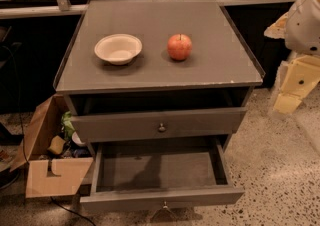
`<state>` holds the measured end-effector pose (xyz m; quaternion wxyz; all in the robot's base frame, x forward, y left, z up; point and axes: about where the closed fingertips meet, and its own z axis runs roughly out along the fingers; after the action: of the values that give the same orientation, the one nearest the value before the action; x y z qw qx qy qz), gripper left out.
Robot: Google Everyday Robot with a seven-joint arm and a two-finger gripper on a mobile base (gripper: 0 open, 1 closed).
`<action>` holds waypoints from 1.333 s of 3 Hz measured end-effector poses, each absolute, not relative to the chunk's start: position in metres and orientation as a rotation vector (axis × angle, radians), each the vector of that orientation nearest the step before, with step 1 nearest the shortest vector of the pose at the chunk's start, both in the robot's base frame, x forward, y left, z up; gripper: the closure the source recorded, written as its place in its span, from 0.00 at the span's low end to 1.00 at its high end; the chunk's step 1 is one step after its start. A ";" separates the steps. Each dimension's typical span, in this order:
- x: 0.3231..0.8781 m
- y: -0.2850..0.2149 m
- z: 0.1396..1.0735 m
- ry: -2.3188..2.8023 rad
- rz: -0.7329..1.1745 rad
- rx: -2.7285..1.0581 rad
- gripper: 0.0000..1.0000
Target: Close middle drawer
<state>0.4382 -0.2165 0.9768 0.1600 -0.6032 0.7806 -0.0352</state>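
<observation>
The middle drawer (160,196) is a wide, shallow grey-brown box pulled far out of the cabinet, and its inside looks empty. Its low front panel has a small round knob (164,204) at the centre, near the bottom edge of the view. Above it, the drawer with the taller front panel (159,124) stands slightly out. The lowest drawer is hidden beneath. My gripper (290,92), pale and yellowish, hangs at the right edge of the view. It is right of the cabinet, higher than the top drawer, and touches nothing.
A white bowl (118,48) and a red apple (179,46) sit on the cabinet top (160,15). An open cardboard box (47,170) with clutter stands on the floor against the cabinet's left side. A cable (65,207) runs on the speckled floor.
</observation>
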 end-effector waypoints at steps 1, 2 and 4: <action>0.438 -0.216 0.977 2.230 -0.101 -1.723 0.00; 0.438 -0.216 0.977 2.230 -0.101 -1.723 0.16; 0.438 -0.216 0.977 2.230 -0.101 -1.723 0.63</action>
<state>0.4382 -0.2165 0.9769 0.1601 -0.6032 0.7806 -0.0353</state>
